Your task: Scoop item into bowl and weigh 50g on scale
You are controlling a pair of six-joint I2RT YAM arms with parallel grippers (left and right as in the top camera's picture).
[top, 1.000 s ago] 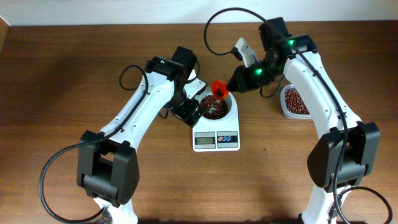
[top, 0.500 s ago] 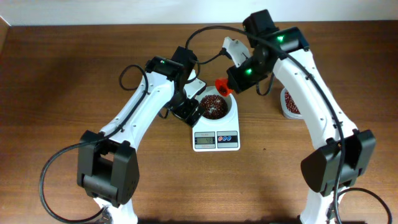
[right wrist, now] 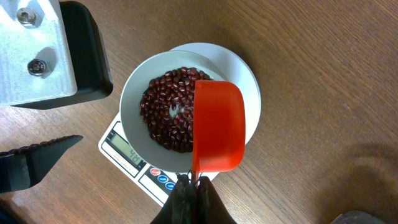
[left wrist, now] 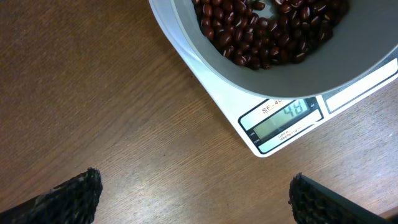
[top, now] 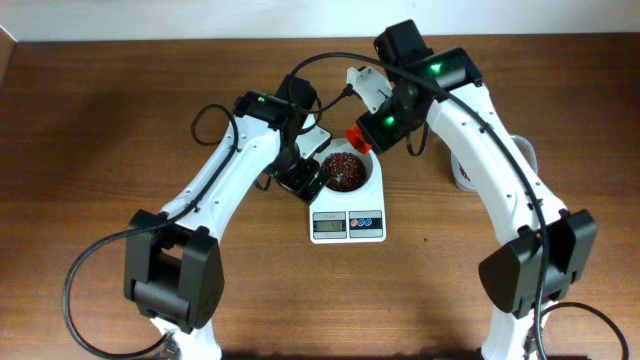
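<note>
The white bowl stands on the white scale at mid-table, with a heap of dark reddish-brown beans inside. My right gripper is shut on the handle of a red scoop over the bowl's far right rim. From the right wrist, the scoop covers the right side of the beans, its outer side facing me, and the gripper pinches its handle. My left gripper hangs open just left of the scale, its fingers wide apart over bare wood near the display.
A clear tub sits right of the scale, mostly hidden behind my right arm. Black cables loop above both arms near the table's far edge. The left gripper's body stands close to the bowl's left rim.
My right gripper has turned a little, keeping the red scoop over the bowl's rim. The left arm has stayed still.
</note>
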